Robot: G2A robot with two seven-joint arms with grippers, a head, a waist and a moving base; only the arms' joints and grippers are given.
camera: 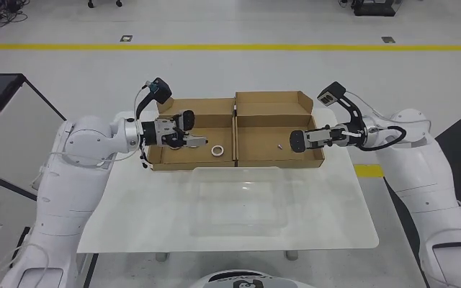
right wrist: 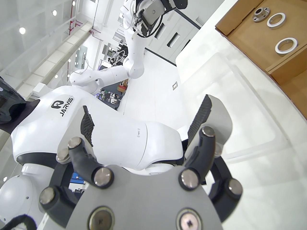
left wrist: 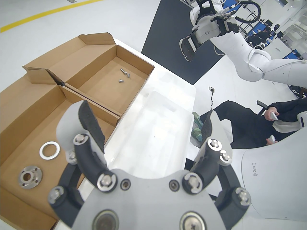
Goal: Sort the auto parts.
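Observation:
Two open cardboard boxes stand side by side at the back of the table. The left box (camera: 205,108) holds a metal flange (left wrist: 29,177) and a flat ring (left wrist: 49,150); the right wrist view shows the flange (right wrist: 260,14) with two rings (right wrist: 276,20) beside it. Three small bolts (left wrist: 124,74) lie in the right box (camera: 274,101). My left gripper (camera: 189,139) hangs open and empty above the left box, near the flange. My right gripper (camera: 294,140) hovers open and empty over the right box's front right part. Each wrist view shows its own fingers (left wrist: 92,125) (right wrist: 203,113) spread wide.
A clear plastic tray (camera: 238,205) sits in front of the boxes at the table's middle, with nothing seen inside it. The white table (camera: 144,216) has bare room on both sides of the tray. A seated person shows beyond the table's edge in the left wrist view.

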